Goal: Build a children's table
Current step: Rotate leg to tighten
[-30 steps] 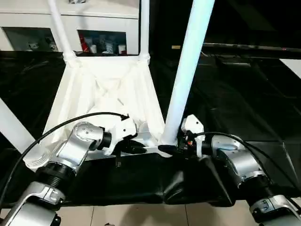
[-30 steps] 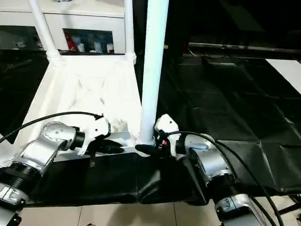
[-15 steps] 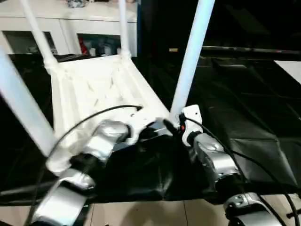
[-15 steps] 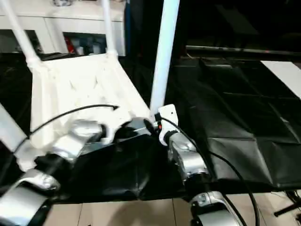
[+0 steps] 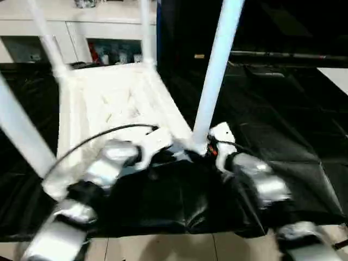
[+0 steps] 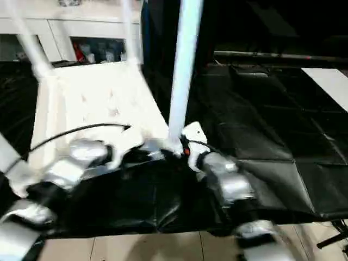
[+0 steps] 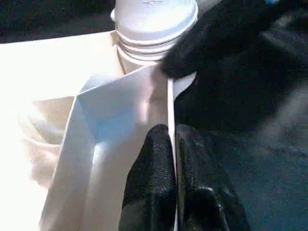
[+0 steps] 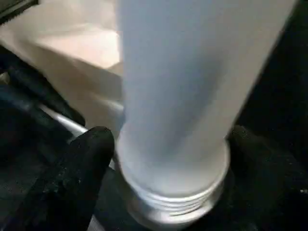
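The children's table (image 5: pixel 109 98) lies upside down on black cloth, white and ribbed, with its legs pointing up. Its near right leg (image 5: pixel 215 70) stands in the corner socket just in front of me. My left gripper (image 7: pixel 172 130) is shut on the thin rim of the table's side wall beside that socket. My right gripper (image 8: pixel 168 144) is open, one black finger (image 8: pixel 89 159) on each side of the threaded base of the leg (image 8: pixel 192 96). Both grippers meet at this near corner (image 5: pixel 190 149).
Two far legs (image 5: pixel 147 32) and a near left leg (image 5: pixel 19 130) rise from the other corners. A white cabinet (image 5: pixel 81 27) stands behind. The black cloth (image 5: pixel 283 109) stretches to the right, and its front edge drops to a tiled floor (image 5: pixel 163 247).
The table has shifted and turned, while the camera held still. Both grippers stay at the near corner, the left still pinching the rim, the right still around the leg's base.
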